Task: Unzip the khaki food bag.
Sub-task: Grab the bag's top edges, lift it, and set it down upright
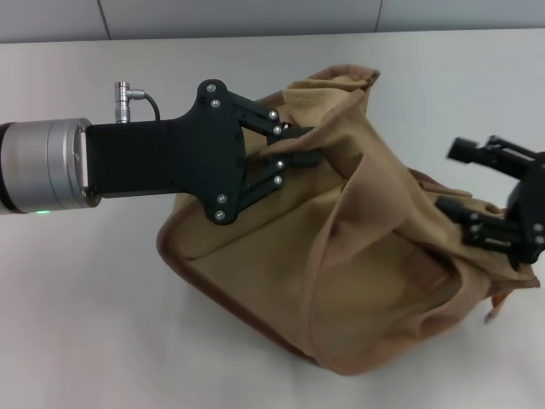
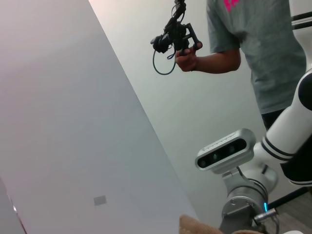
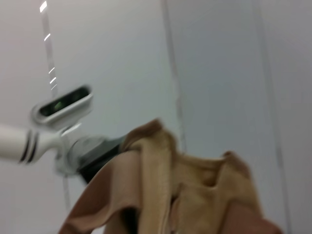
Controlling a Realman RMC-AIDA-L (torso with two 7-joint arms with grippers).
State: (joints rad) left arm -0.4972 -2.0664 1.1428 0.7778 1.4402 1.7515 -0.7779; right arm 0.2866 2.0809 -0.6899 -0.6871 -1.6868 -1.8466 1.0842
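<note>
The khaki food bag [image 1: 366,281] lies slumped and crumpled on the white table [image 1: 85,324], right of centre in the head view. My left gripper [image 1: 313,143] reaches in from the left and is shut on a fold of fabric at the bag's raised top edge. My right gripper [image 1: 477,226] is at the bag's right end, pressed against the fabric. The zipper is hidden in the folds. The bag's tan cloth also shows close up in the right wrist view [image 3: 195,195], and a corner of it in the left wrist view [image 2: 195,225].
The table's far edge meets a grey wall [image 1: 255,17]. In the left wrist view a person in a grey shirt [image 2: 263,48] stands behind the robot holding a black device [image 2: 175,36]. The robot's right wrist camera [image 2: 225,150] shows there too.
</note>
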